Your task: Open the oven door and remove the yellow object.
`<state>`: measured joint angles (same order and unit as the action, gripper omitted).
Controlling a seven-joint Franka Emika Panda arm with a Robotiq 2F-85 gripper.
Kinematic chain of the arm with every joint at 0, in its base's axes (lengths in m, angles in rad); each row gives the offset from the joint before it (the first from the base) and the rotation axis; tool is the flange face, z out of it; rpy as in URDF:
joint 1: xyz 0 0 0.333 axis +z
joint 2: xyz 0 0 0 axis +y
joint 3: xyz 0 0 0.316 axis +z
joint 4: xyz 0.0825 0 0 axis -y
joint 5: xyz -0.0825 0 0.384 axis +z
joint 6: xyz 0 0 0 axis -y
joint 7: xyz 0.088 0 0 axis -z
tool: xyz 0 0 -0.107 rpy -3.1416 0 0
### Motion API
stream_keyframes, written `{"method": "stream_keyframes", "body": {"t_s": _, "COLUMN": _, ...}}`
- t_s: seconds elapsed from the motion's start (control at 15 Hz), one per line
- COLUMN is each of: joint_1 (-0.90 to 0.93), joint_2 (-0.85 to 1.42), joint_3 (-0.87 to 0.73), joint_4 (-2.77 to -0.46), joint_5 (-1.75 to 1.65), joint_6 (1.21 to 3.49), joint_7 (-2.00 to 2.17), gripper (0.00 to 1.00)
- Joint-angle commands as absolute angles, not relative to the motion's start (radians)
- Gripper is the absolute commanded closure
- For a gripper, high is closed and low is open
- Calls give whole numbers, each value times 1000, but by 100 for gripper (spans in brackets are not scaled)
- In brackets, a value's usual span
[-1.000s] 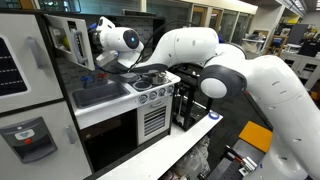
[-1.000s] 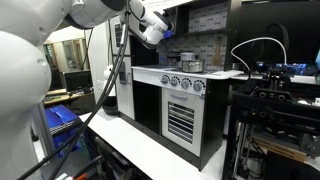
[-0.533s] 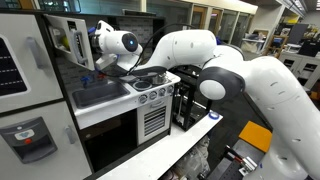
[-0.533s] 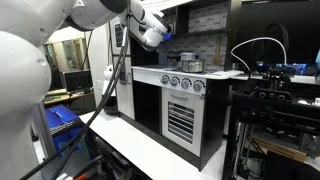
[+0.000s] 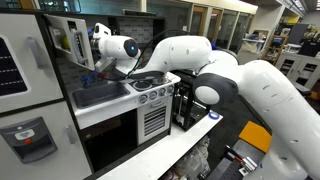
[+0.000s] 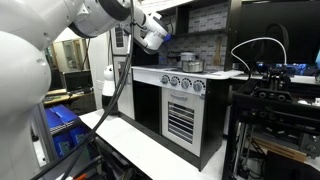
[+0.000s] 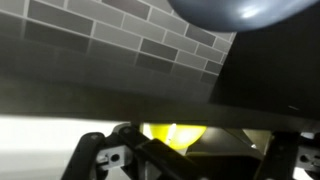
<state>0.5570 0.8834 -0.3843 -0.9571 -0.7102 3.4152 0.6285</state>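
**Robot arm poised at oven door, yellow ball just ahead**

The jaws stood wide apart and empty, raised to the white-framed door with its dark window, above the back edge of the toy kitchen's surface. The ball showed only as a bright, smooth yellow patch low in the wrist view, straight ahead between the two fingers and beneath a dark edge. The door stood open. The ball looked light and hard-skinned, probably slippery and apt to roll, so a grip across its widest part, with fingers on opposite sides, seemed safest. The door looked like stiff plastic and would probably swing most easily if pulled by its free edge.
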Motion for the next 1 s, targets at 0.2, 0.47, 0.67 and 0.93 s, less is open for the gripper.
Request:
{"method": "stream_keyframes", "body": {"t_s": 0.2, "joint_1": 534, "joint_2": 989, "joint_3": -439, "joint_4": -791, "joint_5": -683, "joint_6": 3458, "joint_7": 590, "gripper": 0}}
{"method": "stream_keyframes", "body": {"t_s": 0.47, "joint_1": 528, "joint_2": 1011, "joint_3": -450, "joint_4": -747, "joint_5": -682, "joint_6": 3457, "joint_7": 584, "gripper": 0}}
{"method": "stream_keyframes", "body": {"t_s": 0.67, "joint_1": 536, "joint_2": 1009, "joint_3": -472, "joint_4": -747, "joint_5": -672, "joint_6": 3444, "joint_7": 584, "gripper": 0}}
{"method": "stream_keyframes", "body": {"t_s": 0.93, "joint_1": 543, "joint_2": 1020, "joint_3": -538, "joint_4": -707, "joint_5": -616, "joint_6": 3384, "joint_7": 587, "gripper": 0}}
